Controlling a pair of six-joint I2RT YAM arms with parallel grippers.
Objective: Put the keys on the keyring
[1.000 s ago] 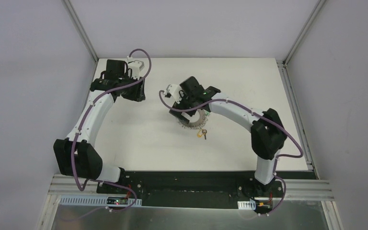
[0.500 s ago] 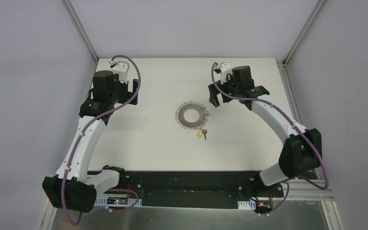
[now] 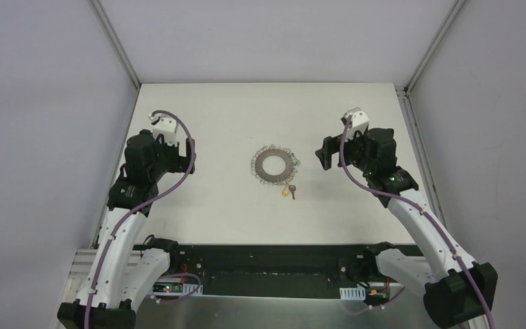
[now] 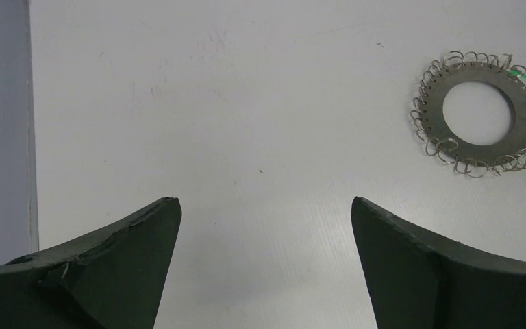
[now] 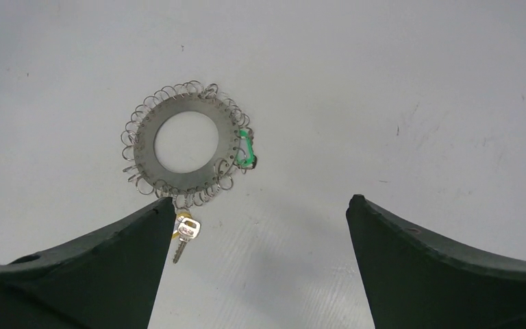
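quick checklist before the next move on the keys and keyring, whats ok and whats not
1. Left end effector open and empty: ok.
2. Right end effector open and empty: ok.
3. Keyring lying flat on the table, clear of both arms: ok.
4. Green key threaded on a wire loop: cannot tell; it sits against the rim among the loops.
5. Yellow key threaded on a loop: cannot tell; it lies at the edge of the fringe, partly behind the right end effector's finger in the wrist view.
6. Both keys in view from the top camera: ok.
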